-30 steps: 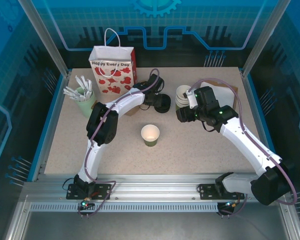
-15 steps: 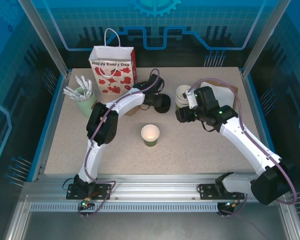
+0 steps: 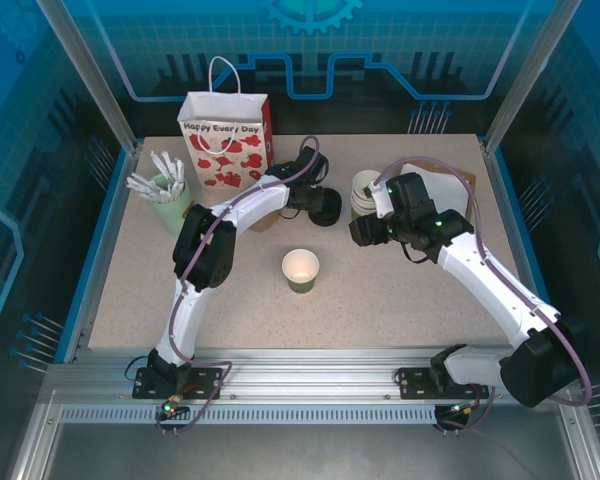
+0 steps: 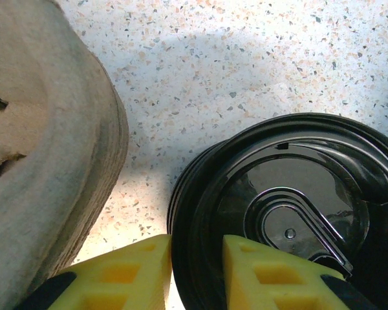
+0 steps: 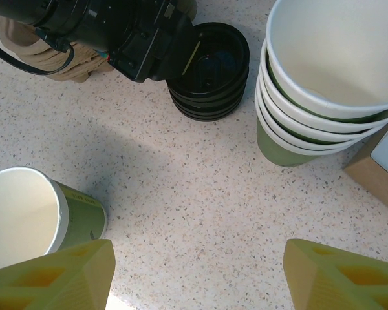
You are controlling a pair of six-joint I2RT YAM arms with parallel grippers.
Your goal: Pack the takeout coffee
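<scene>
Both outstretched | left end effector (image 4: 197,250) pinching black lid (image 4: 297,171) rim | right end effector (image 5: 198,253) spread above table (image 5: 181,168)

Small green paper cup (image 3: 300,270), white inside, upright and lidless at the middle of the speckled surface (image 3: 410,300). Round black plastic lid (image 4: 291,213) topmost on black stack farther back, rim pinched in left end effector (image 4: 195,252).

My right gripper (image 3: 363,231) has edged a little left, toward the stack of black lids (image 3: 324,207). My left gripper (image 4: 197,247) has nipped slightly tighter on the top lid (image 4: 291,194).
</scene>
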